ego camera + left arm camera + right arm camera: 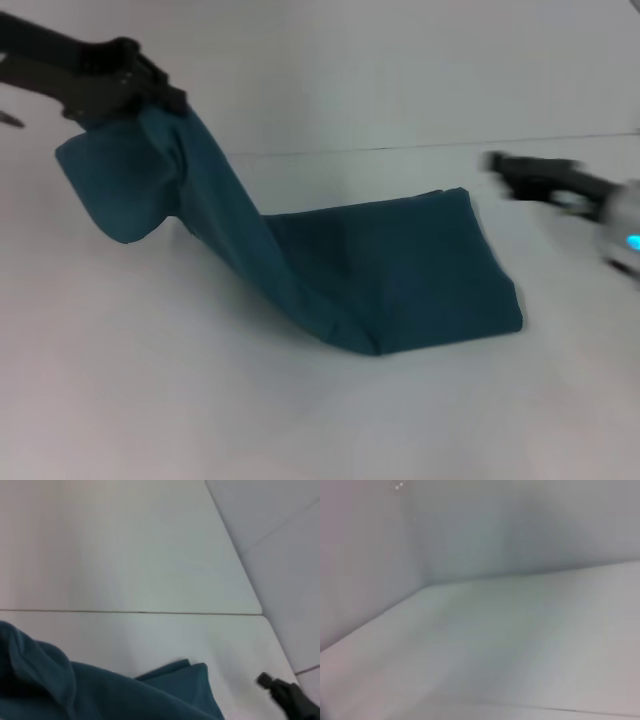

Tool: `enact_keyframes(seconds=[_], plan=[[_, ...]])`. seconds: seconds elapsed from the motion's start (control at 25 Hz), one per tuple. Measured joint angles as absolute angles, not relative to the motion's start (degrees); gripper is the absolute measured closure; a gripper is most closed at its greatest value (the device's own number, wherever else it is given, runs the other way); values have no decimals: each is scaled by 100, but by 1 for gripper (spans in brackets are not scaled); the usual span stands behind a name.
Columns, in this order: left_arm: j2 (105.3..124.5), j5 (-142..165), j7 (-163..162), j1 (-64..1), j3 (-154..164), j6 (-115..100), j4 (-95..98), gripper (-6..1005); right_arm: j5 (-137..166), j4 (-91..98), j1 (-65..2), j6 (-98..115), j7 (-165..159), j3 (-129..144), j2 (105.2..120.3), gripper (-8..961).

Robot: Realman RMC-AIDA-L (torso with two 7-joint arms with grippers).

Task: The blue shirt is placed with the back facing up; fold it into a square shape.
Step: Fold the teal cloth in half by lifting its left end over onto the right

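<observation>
**Blue shirt lifted at one end during folding**

The left gripper (pixel 150 95), jaws clamped on cloth, holds one end of the blue shirt (pixel 400 270) raised near the table's (pixel 150 400) far left; the rest lies folded at mid-table. The shirt's long axis runs from that raised end down toward the right edge. The right gripper (pixel 515 170) hovers near the right edge, jaw state not discernible. Risk: the unpinned lower layers may drag or bunch as the raised end travels.

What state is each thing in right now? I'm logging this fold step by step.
blue shirt: partly folded on the table, one end lifted off it
left gripper: raised at far left, shut on the shirt's lifted end
right gripper: off to the right, clear of the shirt, holding nothing
table: white, shirt lying on it
</observation>
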State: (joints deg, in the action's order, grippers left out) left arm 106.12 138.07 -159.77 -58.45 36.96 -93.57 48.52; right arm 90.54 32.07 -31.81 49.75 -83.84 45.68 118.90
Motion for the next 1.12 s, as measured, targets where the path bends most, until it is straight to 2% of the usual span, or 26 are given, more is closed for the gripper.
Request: enact_keyframes(seconds=[0.28,0.44,0.64,0.96,1.12], plan=[[10705,13757,-15978,-6411,3957,-9166,4508,848,8962,3474,-2168,5591,-8714,3301,11508,952],[10854,13752,-15951,-6805,4152,-8963,4341,849,8980,3466,-1885,5785,-8719,2813,11445,952],[11279,13748,-15803,-7238,4569,-8554,4203,846,8986,3478,-1708,5860,-8759,2657,11437,952],[12256,13786,-15769,-7566,5667,-7193,4102,841,8993,3531,-1706,6001,-8915,2628,11473,952],[12436,13680,-15780,-7578,5993,-6643,3750,839,8991,3534,-1752,6053,-8937,2640,11500,951]])
